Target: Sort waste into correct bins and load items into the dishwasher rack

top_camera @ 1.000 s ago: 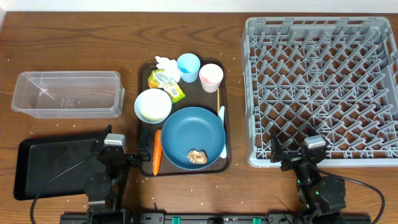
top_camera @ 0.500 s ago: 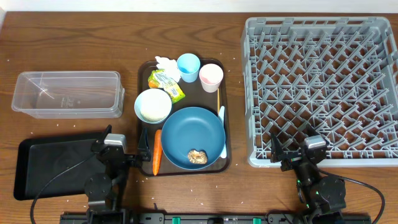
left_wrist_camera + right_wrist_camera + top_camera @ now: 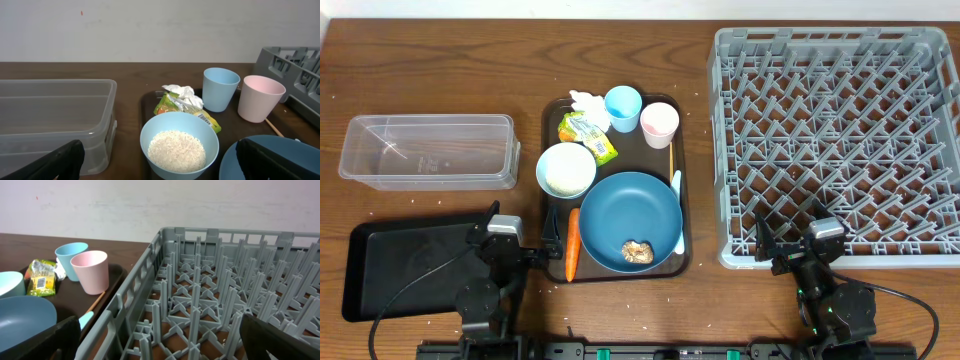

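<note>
On the brown serving tray lie a large blue plate with a brown food lump, a pale blue bowl of white rice, a light blue cup, a pink cup, a yellow-green wrapper, white tissue, a carrot, a spoon and chopsticks. My left gripper rests open at the tray's near left corner, facing the bowl. Just before the grey dishwasher rack, at its near edge, my right gripper stands open too. Both are empty.
The clear plastic tub sits at the left. A flat black tray lies beside my left arm, near the table's front edge. The brown serving tray fills the middle between tub and rack.
</note>
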Action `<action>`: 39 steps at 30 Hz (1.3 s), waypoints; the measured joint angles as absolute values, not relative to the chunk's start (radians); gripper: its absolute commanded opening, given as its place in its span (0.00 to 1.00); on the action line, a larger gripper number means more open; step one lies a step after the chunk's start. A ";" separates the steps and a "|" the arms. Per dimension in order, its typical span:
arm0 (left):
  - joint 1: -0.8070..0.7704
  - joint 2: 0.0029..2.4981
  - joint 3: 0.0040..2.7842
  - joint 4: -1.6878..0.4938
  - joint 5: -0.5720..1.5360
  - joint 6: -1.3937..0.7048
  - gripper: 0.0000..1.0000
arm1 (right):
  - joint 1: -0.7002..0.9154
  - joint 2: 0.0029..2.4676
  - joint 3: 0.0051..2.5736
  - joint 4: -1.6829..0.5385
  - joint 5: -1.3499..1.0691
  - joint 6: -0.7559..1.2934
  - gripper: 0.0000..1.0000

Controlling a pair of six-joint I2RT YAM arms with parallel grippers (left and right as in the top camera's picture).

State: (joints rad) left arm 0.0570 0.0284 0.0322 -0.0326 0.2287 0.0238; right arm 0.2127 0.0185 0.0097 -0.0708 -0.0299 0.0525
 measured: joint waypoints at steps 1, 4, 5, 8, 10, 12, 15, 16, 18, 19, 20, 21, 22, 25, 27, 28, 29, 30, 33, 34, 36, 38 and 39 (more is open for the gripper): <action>0.057 0.028 0.032 -0.033 0.229 0.024 0.98 | 0.213 0.019 0.010 -0.071 -0.030 0.052 0.99; 0.057 0.028 0.032 -0.033 0.229 0.024 0.98 | 0.213 0.019 0.010 -0.071 -0.030 0.052 0.99; 0.057 0.028 0.032 -0.033 0.229 0.024 0.98 | 0.213 0.019 0.010 -0.071 -0.030 0.052 0.99; 0.057 0.028 0.032 -0.033 0.229 0.023 0.98 | 0.213 0.019 0.010 -0.071 -0.030 0.052 0.99; 0.057 0.028 0.032 -0.033 0.229 0.024 0.98 | 0.213 0.019 0.010 -0.070 -0.030 0.052 0.99; 0.057 0.028 0.032 -0.033 0.229 0.024 0.98 | 0.213 0.019 0.010 -0.070 -0.030 0.052 0.99; 0.057 0.028 0.032 -0.033 0.229 0.024 0.98 | 0.213 0.019 0.010 -0.071 -0.030 0.052 0.99; 0.057 0.028 0.032 -0.032 0.229 0.023 0.98 | 0.213 0.019 0.010 -0.071 -0.030 0.052 0.99; 0.057 0.028 0.032 -0.032 0.229 0.024 0.97 | 0.213 0.019 0.010 -0.071 -0.030 0.052 0.99; 0.057 0.028 0.032 -0.032 0.229 0.024 0.98 | 0.213 0.019 0.010 -0.071 -0.030 0.052 0.99; 0.057 0.028 0.032 -0.032 0.229 0.024 0.98 | 0.213 0.019 0.010 -0.071 -0.030 0.052 0.99; 0.057 0.028 0.032 -0.033 0.229 0.024 0.98 | 0.213 0.019 0.010 -0.071 -0.030 0.052 0.99; 0.057 0.028 0.032 -0.033 0.229 0.023 0.98 | 0.213 0.019 0.010 -0.071 -0.030 0.052 0.99; 0.057 0.028 0.027 -0.014 0.236 0.023 0.98 | 0.213 0.019 0.010 -0.062 -0.033 0.057 0.99; 0.057 0.030 0.021 0.009 0.254 0.018 0.98 | 0.213 0.019 0.009 -0.045 -0.044 0.068 0.99; 0.057 0.031 0.021 0.022 0.263 0.006 0.98 | 0.213 0.019 0.009 -0.034 -0.052 0.075 0.99; 0.057 0.031 0.022 0.035 0.272 -0.013 0.98 | 0.213 0.019 0.009 -0.025 -0.063 0.086 0.99; 0.057 0.031 0.025 0.035 0.279 -0.033 0.98 | 0.213 0.019 0.010 -0.022 -0.073 0.100 0.99; 0.057 0.033 0.044 0.028 0.294 -0.099 0.98 | 0.213 0.019 0.014 -0.038 -0.097 0.144 0.99; 0.057 0.038 0.063 0.014 0.303 -0.119 0.98 | 0.213 0.019 0.020 -0.054 -0.103 0.159 0.99; 0.057 0.053 0.110 -0.036 0.316 -0.143 0.98 | 0.213 0.022 0.046 -0.101 -0.110 0.176 0.99; 0.057 0.084 0.187 -0.129 0.327 -0.162 0.98 | 0.213 0.037 0.097 -0.168 -0.116 0.188 0.99; 0.057 0.105 0.226 -0.169 0.331 -0.166 0.98 | 0.213 0.052 0.130 -0.202 -0.118 0.194 0.99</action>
